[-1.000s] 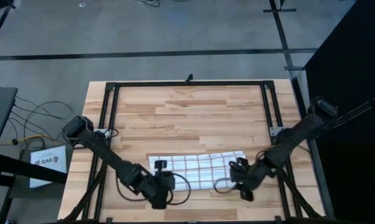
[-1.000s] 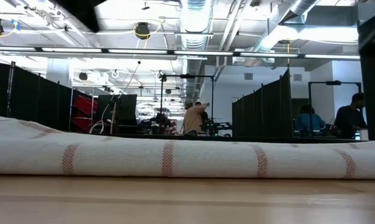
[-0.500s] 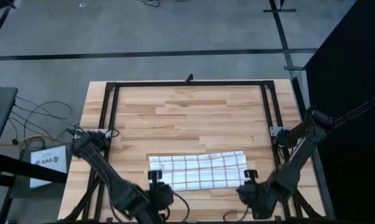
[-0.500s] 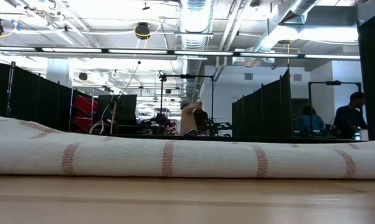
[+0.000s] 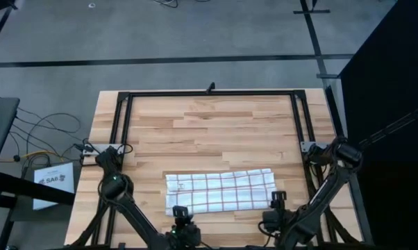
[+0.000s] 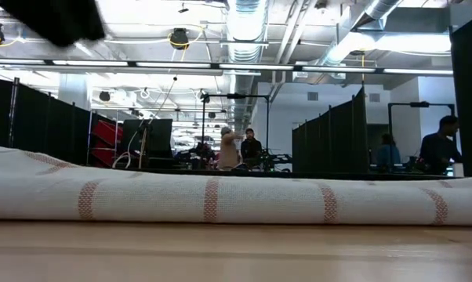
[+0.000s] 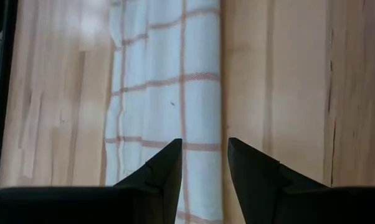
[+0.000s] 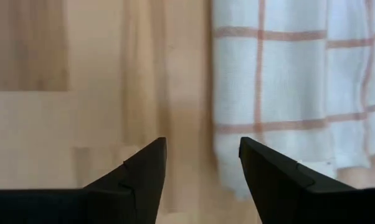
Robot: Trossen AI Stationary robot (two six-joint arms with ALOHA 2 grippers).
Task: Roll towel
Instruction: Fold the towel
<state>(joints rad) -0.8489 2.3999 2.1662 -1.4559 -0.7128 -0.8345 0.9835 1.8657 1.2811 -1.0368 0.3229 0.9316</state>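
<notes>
The thin white cloth towel with red grid lines (image 5: 220, 192) lies folded flat near the light wooden tabletop's (image 5: 216, 125) front edge, left gripper (image 7: 204, 163) and right gripper (image 8: 203, 163) fingers parted and empty just short of it, seemingly poised to start rolling.

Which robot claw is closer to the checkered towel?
Left, I think. The left gripper hangs open right over the towel's near edge. The right gripper, also open, sits over bare table just beside the towel's end.
</notes>
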